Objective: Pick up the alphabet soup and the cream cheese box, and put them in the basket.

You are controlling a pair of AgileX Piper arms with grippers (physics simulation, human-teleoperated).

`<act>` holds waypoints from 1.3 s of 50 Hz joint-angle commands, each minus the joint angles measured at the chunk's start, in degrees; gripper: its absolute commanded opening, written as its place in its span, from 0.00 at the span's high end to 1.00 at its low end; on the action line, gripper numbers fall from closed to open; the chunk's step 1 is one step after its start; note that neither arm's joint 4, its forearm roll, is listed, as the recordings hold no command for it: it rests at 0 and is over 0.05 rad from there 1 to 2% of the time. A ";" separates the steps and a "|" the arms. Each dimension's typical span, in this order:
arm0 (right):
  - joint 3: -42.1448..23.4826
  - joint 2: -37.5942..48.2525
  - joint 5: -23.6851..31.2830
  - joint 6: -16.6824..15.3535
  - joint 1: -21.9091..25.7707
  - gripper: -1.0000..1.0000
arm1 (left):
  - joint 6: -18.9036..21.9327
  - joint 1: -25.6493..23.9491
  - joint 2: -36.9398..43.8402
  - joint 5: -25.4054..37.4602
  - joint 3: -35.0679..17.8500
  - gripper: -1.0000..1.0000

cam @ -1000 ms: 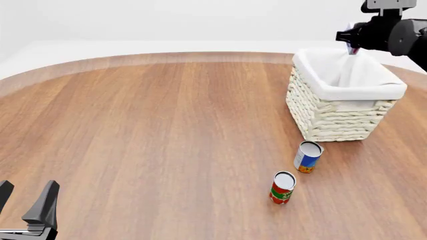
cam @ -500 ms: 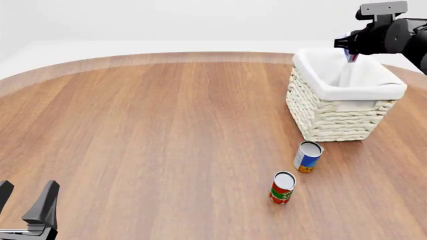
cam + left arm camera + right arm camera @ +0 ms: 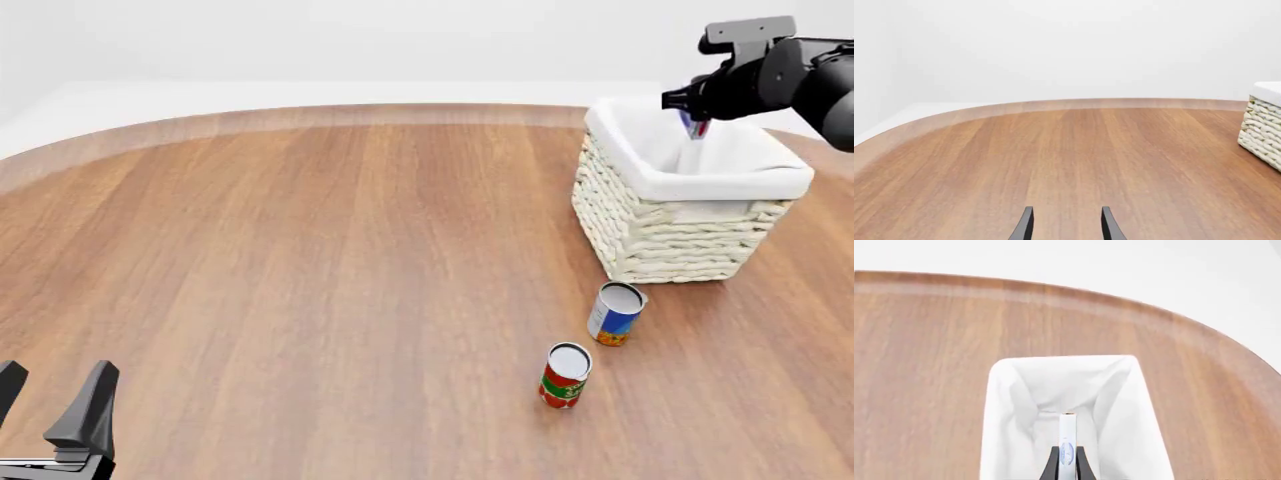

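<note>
The cream-white wicker basket (image 3: 667, 235) with white lining stands at the right of the table. My right gripper (image 3: 693, 117) hangs over the basket's opening, shut on the thin cream cheese box (image 3: 695, 125). The right wrist view shows the cream cheese box (image 3: 1067, 440) edge-on between the fingers, above the basket's lining (image 3: 1011, 405). The alphabet soup (image 3: 615, 313), a blue and white can, stands upright in front of the basket. My left gripper (image 3: 51, 415) rests open at the near left corner, far from everything; its fingertips (image 3: 1027, 225) hold nothing.
A red and green can (image 3: 565, 375) stands just in front of the alphabet soup. The basket's woven side (image 3: 1261, 132) shows at the edge of the left wrist view. The table's curved far edge (image 3: 334, 115) runs behind.
My right gripper has moved down and a little left with the cream cheese box, closer to the basket's opening. The left arm and the cans have not moved.
</note>
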 commanded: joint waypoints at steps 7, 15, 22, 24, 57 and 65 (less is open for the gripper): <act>-3.39 2.29 3.80 -0.64 0.15 1.00 | 0.00 0.00 0.00 0.00 0.00 0.00; -4.88 3.62 5.72 -1.06 0.40 1.00 | 0.00 0.00 0.00 0.00 0.00 0.00; -5.93 4.57 7.10 -1.58 0.47 1.00 | 0.00 0.00 0.00 0.00 0.00 0.00; -6.24 4.85 7.49 -1.65 0.57 1.00 | 0.00 0.00 0.00 0.00 0.00 0.00; -8.49 7.00 10.81 -1.92 -0.47 0.00 | 0.00 0.00 0.00 0.00 0.00 0.00; -8.76 7.17 11.05 -1.43 -0.22 0.00 | 0.00 0.00 0.00 0.00 0.00 0.00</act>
